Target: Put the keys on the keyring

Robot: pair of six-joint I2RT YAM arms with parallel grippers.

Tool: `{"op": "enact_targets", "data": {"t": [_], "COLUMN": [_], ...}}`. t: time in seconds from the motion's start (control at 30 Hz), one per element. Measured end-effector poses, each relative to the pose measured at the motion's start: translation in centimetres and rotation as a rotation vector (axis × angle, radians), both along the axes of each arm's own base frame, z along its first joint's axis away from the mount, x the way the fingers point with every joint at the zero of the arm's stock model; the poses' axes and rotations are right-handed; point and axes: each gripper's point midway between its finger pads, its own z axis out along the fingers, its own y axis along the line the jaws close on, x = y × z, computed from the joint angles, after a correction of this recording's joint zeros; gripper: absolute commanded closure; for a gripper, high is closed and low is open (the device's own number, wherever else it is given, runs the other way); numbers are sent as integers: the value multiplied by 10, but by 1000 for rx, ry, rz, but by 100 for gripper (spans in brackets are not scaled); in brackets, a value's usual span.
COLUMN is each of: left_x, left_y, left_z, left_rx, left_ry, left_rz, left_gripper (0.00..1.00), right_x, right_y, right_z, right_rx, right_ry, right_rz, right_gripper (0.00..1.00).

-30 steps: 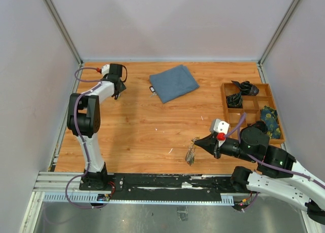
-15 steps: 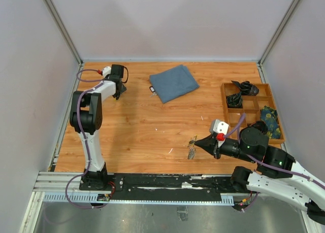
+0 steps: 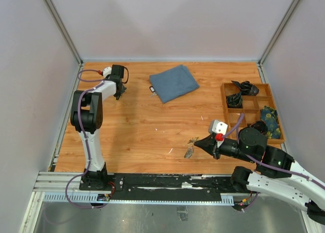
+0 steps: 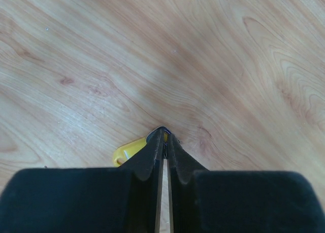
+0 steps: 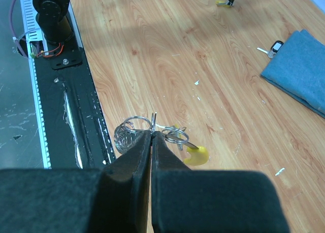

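My right gripper point(image 3: 198, 143) is shut on a bunch of thin metal rings, the keyring point(image 5: 133, 127), near the table's front edge. A yellow-headed key point(image 5: 196, 155) hangs on a smaller ring beside it. The bunch shows in the top view point(image 3: 190, 150) just left of the fingertips. My left gripper point(image 3: 118, 94) is at the far left back of the table, tips down on the wood, shut on a key with a yellow tag point(image 4: 127, 153). A black-headed key point(image 3: 152, 90) lies by the blue cloth.
A folded blue cloth point(image 3: 173, 82) lies at the back centre. A wooden compartment tray point(image 3: 252, 112) with dark items stands at the right. The black base rail point(image 3: 162, 182) runs along the front edge, close to the keyring.
The keyring bunch has stayed in about the same place with my right gripper. The left arm's elbow has swung a little while its gripper stays at the back left.
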Motion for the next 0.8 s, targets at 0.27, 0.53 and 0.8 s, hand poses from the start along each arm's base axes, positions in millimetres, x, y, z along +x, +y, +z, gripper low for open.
{"op": "enact_targets", "data": {"t": [0.27,0.53,0.8], "left_x": [0,-33,-71], "left_y": [0,-6,-44], "left_z": [2,26,108], "left_rx": [3,-20,-132], "left_ry": [-9,-36,-270], "left_rz": [-7,-94,-314], "left_gripper": [99,99,99], "right_x": [0,4,10], "right_y": [0,-2,-2], "right_z": [0,0,2], "right_rx": [0,0,-15], "right_ry": [0,5,11], "right_rz": [0,-30,-65], "right_gripper": [99,99,100]}}
